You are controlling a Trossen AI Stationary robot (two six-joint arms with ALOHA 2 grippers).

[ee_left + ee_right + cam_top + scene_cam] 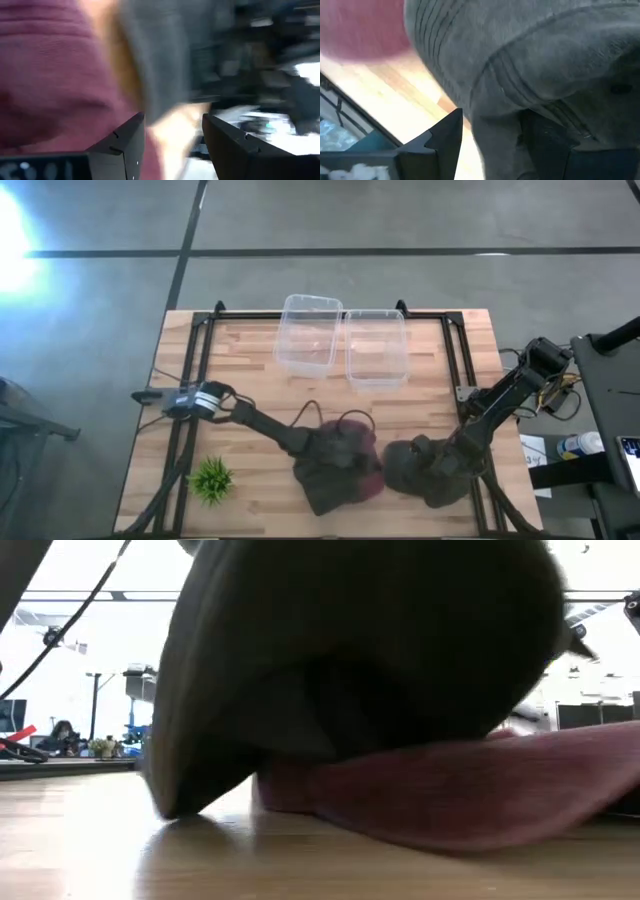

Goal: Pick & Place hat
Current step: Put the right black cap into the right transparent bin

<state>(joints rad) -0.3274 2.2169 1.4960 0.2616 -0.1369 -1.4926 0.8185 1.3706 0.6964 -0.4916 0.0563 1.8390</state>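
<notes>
A maroon knit hat [345, 460] lies on the table near its near edge, and a dark grey hat [420, 470] sits right of it. In the low view the grey hat [350, 660] is raised, one edge on the wood, part of it over the maroon hat [450, 800]. My left gripper [172, 145] is over the maroon hat [45, 75], open, with bare wood showing in the gap. My right gripper [490, 145] is at the grey hat [530, 55], with cloth between its fingers. My left gripper stands beside the maroon hat's knit side [100, 125]; I cannot tell whether a finger touches it. My right gripper is part open, with a fold of the grey hat's cloth [495, 125] between its two fingers. The hat bulges up in front of the fingers, partly raised, with one edge [170, 810] on the table.
Two clear plastic containers [308, 330] [375, 345] stand side by side at the table's far edge. A small green plant [210, 478] sits near the near left corner. Black frame rails [200, 350] run along the table's sides.
</notes>
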